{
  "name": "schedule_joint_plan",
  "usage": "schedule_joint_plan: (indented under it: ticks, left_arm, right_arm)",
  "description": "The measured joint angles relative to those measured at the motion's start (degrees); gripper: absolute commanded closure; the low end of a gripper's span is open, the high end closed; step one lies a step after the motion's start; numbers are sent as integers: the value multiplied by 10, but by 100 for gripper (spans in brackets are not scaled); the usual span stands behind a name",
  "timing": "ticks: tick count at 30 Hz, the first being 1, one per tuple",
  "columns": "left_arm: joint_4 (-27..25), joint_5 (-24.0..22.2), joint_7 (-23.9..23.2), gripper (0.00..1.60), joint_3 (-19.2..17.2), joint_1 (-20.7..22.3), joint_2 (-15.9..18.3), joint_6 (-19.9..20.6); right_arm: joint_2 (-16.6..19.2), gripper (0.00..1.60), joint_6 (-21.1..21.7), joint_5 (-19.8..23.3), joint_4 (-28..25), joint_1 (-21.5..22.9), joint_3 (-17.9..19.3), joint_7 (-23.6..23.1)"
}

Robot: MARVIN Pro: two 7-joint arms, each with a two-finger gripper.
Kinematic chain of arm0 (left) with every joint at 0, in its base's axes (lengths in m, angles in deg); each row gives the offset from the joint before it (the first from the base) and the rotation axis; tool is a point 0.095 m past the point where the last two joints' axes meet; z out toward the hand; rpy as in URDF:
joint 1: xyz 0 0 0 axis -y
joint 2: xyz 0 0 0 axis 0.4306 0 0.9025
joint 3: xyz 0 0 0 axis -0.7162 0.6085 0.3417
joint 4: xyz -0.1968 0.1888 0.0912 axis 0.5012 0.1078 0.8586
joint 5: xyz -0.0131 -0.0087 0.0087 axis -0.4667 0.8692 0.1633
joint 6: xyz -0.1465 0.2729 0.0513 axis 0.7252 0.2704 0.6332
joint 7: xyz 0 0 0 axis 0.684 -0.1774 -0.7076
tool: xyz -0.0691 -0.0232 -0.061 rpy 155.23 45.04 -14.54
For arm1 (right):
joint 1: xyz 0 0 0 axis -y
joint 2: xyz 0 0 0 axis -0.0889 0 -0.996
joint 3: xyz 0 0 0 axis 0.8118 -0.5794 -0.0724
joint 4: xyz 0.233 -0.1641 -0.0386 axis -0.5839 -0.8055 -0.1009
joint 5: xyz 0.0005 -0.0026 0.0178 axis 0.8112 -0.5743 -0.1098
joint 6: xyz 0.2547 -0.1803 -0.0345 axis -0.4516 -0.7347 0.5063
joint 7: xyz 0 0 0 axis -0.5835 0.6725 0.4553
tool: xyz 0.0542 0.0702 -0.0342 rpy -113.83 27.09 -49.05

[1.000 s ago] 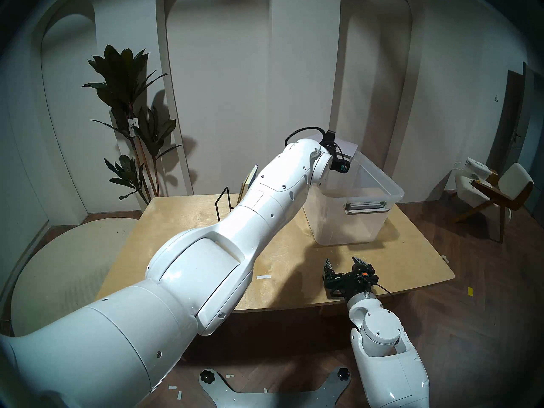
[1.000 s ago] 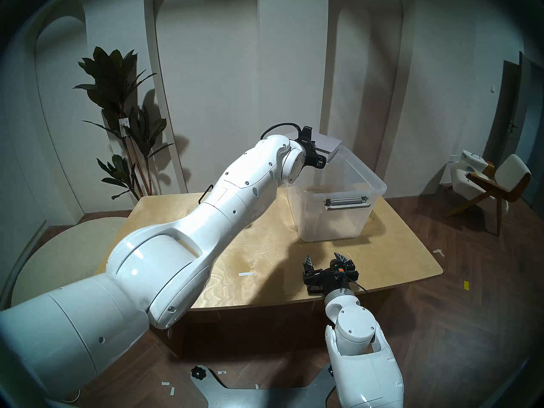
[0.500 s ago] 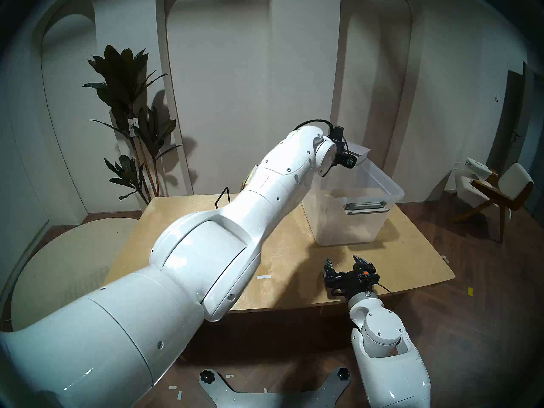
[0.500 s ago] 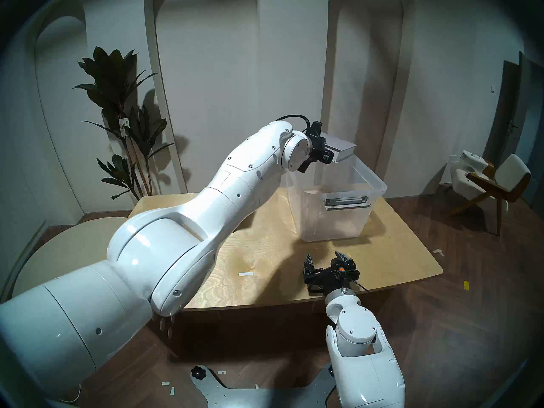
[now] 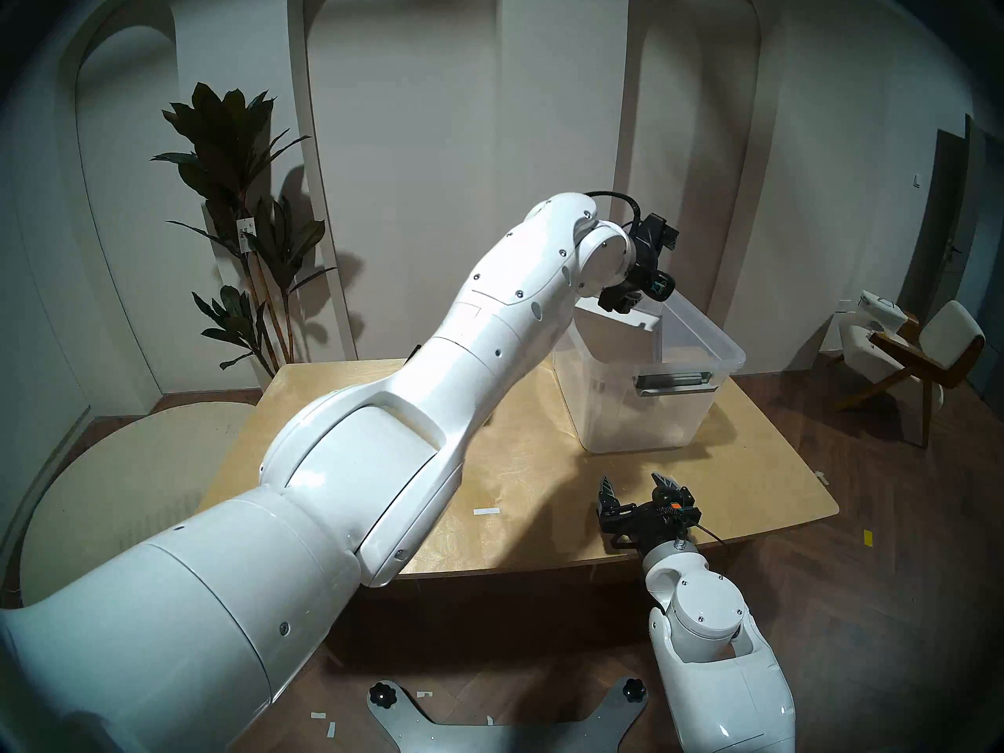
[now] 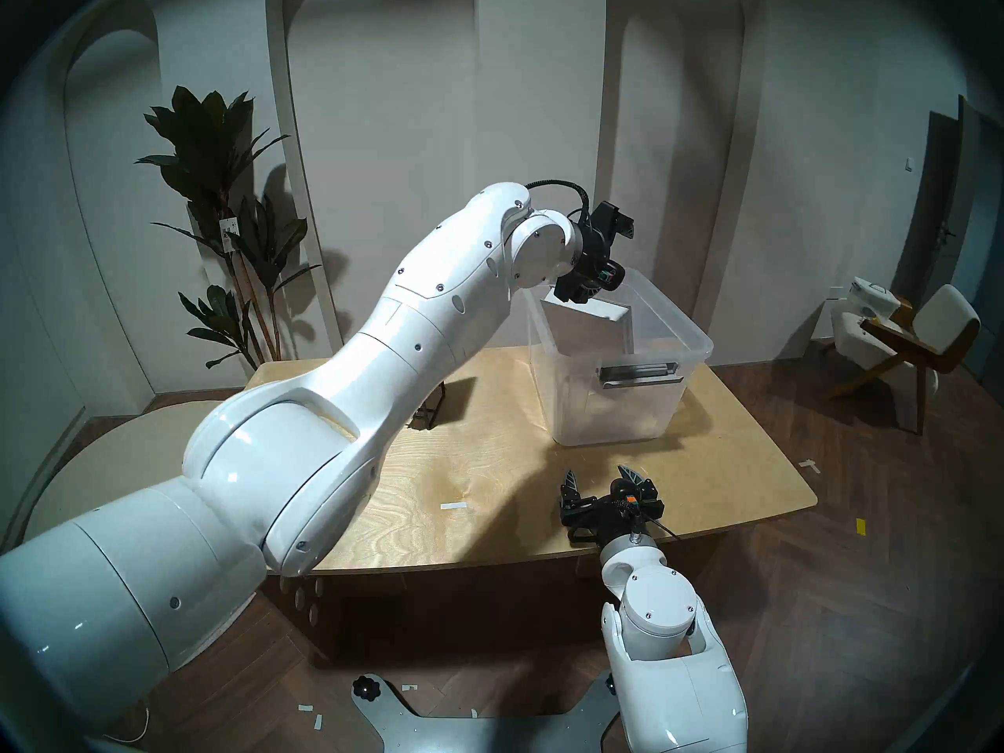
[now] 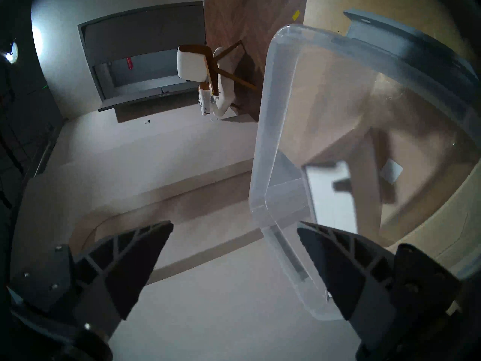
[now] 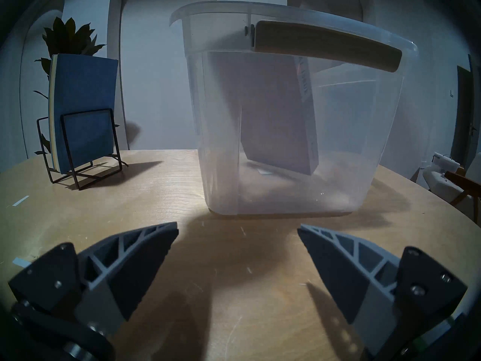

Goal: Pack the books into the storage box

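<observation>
- The left arm is reaching out across the counter (image 5: 521,480), its wrist raised above the far end of the storage box (image 5: 706,409) and its tool pointing slightly downward over the rim.
- The left tool (image 7: 234,238) is standing wide open with nothing between its fingers (image 7: 145,251); in its wrist view the box's rolled rim is passing just beside one finger, and I cannot tell whether they are touching.
- The large white hardback (image 6: 589,328) is sitting inside the storage box, tilted, with its upper end near the rim below the left tool and free of it; through the translucent wall in the right wrist view it is leaning at an angle with its lower corner close to the box floor.
- Some lettering is running along the hardback's spine in the right wrist view, too blurred to read.
- The right arm is bending low at the near edge of the counter, its tool pointing level toward the box.
- The right tool (image 8: 238,232) is gaping fully open, empty, hovering just over the counter and well apart from the box.
- A blue-covered book (image 8: 86,110) is standing upright in the black wire rack (image 8: 78,154) on the counter, left of the box.
</observation>
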Motion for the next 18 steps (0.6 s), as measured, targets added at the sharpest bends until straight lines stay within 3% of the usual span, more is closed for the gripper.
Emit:
schedule_joint_plan:
  ticks: [8, 18]
  left_arm:
    - [-58, 20, -4, 0, -7, 5, 32, -3]
    - [-141, 54, 16, 0, -40, -12, 86, 48]
  right_arm:
    - [0, 0, 0, 0, 0, 0, 0, 0]
    - [0, 0, 0, 0, 1, 1, 0, 0]
